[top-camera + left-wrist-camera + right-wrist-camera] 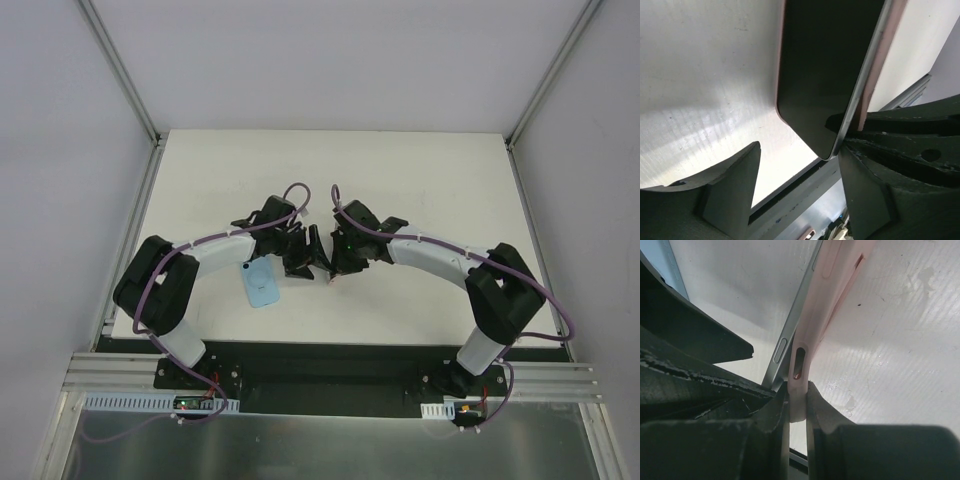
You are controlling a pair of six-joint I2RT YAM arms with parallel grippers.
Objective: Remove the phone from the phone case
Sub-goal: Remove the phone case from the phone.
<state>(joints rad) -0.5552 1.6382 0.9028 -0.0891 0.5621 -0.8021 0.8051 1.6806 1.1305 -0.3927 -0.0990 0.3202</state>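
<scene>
A phone (822, 75) with a dark screen and a silver edge (789, 337) stands on edge above the table. It is partly peeled away from its pink phone case (837, 285). My right gripper (798, 407) is shut on the lower end of the case, both pads pressed against it. My left gripper (800, 192) is open and straddles the phone's lower corner. That corner sits close to the right finger (865, 197), with a wide gap to the left finger (732, 195). In the top view the two grippers (298, 255) (332, 262) meet at mid-table.
A light blue flat rounded rectangle (262, 285) lies on the white table (420, 180) just left of the grippers, also seen in the right wrist view (667, 265). The table's near edge and a metal rail (330, 385) run some way in front of the grippers.
</scene>
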